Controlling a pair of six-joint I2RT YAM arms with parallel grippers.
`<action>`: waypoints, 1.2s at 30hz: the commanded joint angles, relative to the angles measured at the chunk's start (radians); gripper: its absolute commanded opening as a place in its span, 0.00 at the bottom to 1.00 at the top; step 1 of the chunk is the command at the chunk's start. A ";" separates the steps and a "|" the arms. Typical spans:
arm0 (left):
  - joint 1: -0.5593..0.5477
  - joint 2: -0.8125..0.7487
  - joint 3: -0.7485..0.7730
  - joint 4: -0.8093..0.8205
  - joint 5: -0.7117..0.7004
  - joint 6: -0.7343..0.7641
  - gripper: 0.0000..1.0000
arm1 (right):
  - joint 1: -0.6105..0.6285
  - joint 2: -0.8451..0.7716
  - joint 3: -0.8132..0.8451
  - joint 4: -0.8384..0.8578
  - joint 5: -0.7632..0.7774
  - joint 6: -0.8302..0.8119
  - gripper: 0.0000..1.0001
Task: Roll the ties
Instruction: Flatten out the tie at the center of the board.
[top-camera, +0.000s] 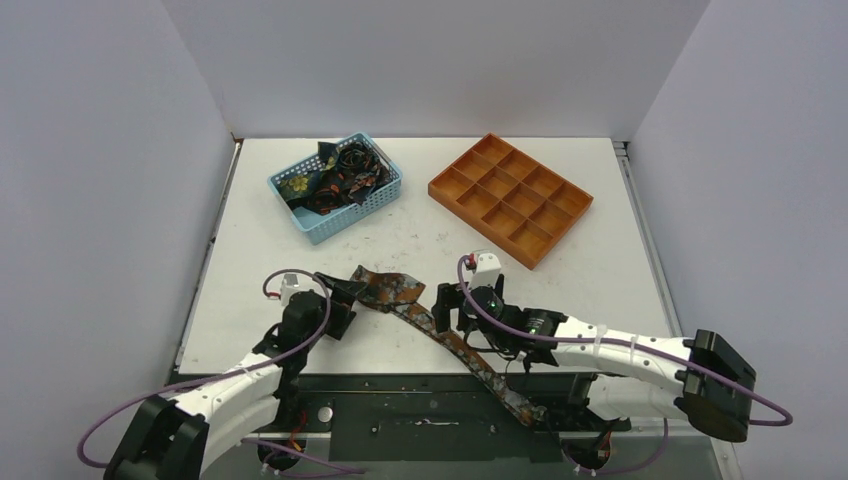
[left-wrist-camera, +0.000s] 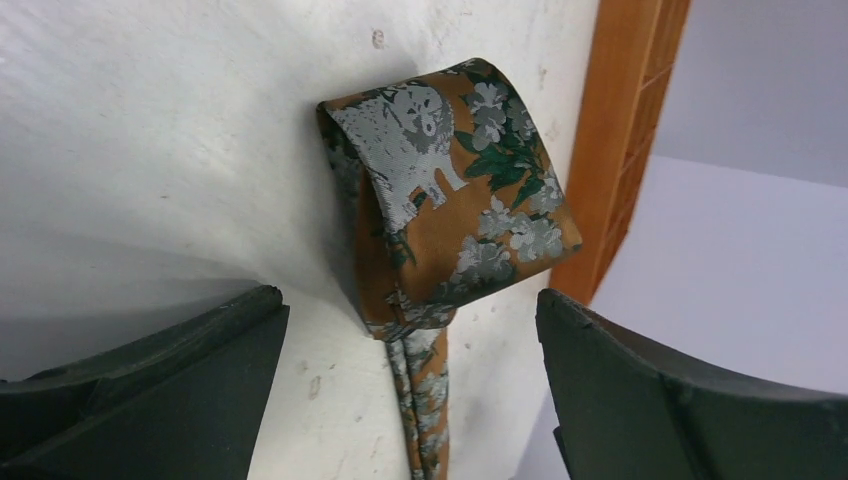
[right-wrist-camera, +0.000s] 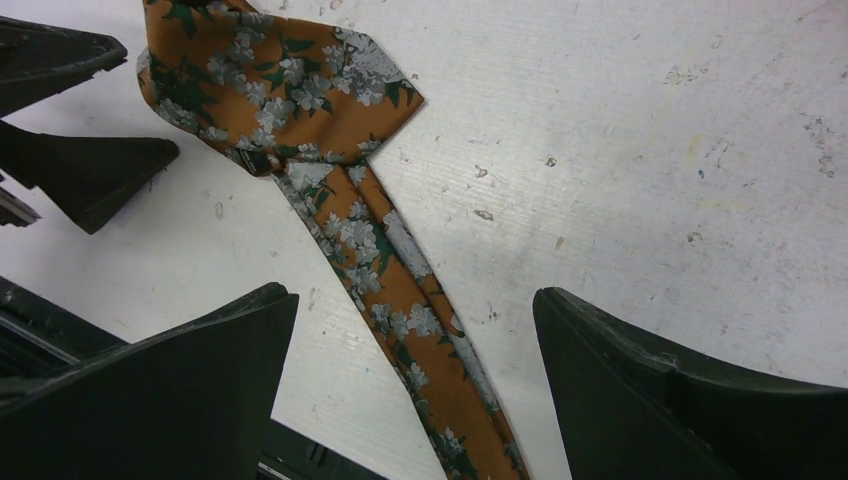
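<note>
One tie (top-camera: 420, 320), orange with grey flowers and green leaves, lies slantwise on the white table, and its narrow end hangs over the front edge. Its wide end is folded over once (left-wrist-camera: 450, 200). My left gripper (top-camera: 343, 297) is open at that folded end, and the narrow strip lies beyond its fingertips. My right gripper (top-camera: 447, 305) is open and straddles the tie's middle (right-wrist-camera: 410, 300), holding nothing. Several more dark patterned ties (top-camera: 335, 178) are piled in the light-blue basket.
The light-blue mesh basket (top-camera: 382, 196) stands at the back left. The orange compartment tray (top-camera: 510, 197) stands at the back right; its side also shows in the left wrist view (left-wrist-camera: 620, 130). The left gripper's fingers (right-wrist-camera: 90, 175) show in the right wrist view.
</note>
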 joint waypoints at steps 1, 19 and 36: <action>0.006 0.082 -0.056 0.317 0.056 -0.088 0.97 | 0.006 -0.086 -0.015 0.017 0.044 0.011 0.93; 0.030 0.315 0.027 0.573 0.115 -0.034 0.15 | 0.005 -0.192 -0.010 -0.051 0.071 -0.009 0.94; 0.038 -0.046 0.798 -0.332 0.646 0.542 0.00 | 0.003 -0.469 0.018 0.245 -0.184 -0.431 1.00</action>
